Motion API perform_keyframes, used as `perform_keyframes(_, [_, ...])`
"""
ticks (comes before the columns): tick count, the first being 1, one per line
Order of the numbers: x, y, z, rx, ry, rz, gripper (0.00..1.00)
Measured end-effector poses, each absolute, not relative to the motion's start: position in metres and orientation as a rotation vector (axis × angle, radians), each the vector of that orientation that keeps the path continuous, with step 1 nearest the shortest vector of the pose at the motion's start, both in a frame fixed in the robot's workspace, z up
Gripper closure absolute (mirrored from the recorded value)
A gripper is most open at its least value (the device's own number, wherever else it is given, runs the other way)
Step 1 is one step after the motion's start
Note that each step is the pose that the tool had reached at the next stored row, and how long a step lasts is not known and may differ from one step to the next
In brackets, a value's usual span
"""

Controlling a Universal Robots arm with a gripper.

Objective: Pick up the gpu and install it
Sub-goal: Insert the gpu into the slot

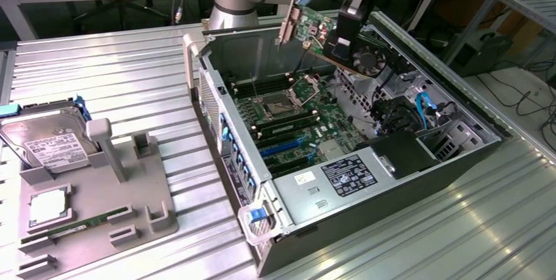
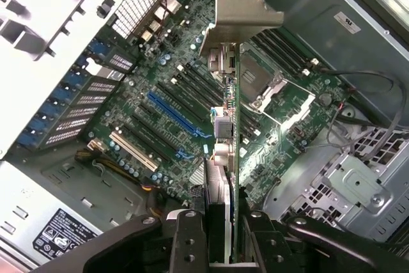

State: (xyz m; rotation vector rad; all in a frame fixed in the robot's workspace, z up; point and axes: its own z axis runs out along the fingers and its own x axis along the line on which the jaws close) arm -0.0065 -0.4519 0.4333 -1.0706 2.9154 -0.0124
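Your claw (image 2: 225, 238) grips the gpu (image 2: 222, 126) edge-on, hanging clear above the motherboard (image 2: 160, 113), with case (image 2: 307, 4) walls well apart.

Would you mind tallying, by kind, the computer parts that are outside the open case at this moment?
graphics card, gripped by the tool: 1
hard drive, on the grey holder: 1
memory stick, on the holder: 1
square silver chip, on the holder: 1
Total: 4
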Motion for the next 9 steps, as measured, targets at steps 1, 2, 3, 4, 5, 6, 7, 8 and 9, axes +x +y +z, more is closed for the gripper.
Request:
perform_keyframes(1, [-0.0065, -0.452, 0.4333, -1.08, 2.912, -0.012, 0.73])
perform_keyframes(2, [-0.0065, -0.452, 0.4333, -1.086, 2.909, -0.012, 0.73])
perform_keyframes(3, [-0.0065, -0.452, 0.4333, -1.095, 2.906, -0.012, 0.73])
perform_keyframes(4, [-0.0065, -0.4521, 0.4333, -1.102, 2.904, -0.012, 0.73])
perform_keyframes(5, [-0.0065, -0.4522, 0.4333, -1.112, 2.9, -0.012, 0.73])
perform_keyframes(6, [-0.0065, -0.4524, 0.4333, -1.119, 2.897, -0.011, 0.73])
perform_keyframes(7, [-0.0065, -0.4524, 0.4333, -1.125, 2.895, -0.011, 0.73])
perform_keyframes(8, [-0.0065, -0.4525, 0.4333, -1.134, 2.891, -0.011, 0.73])
perform_keyframes(9, [-0.0065, -0.4527, 0.4333, -1.145, 2.887, -0.011, 0.73])
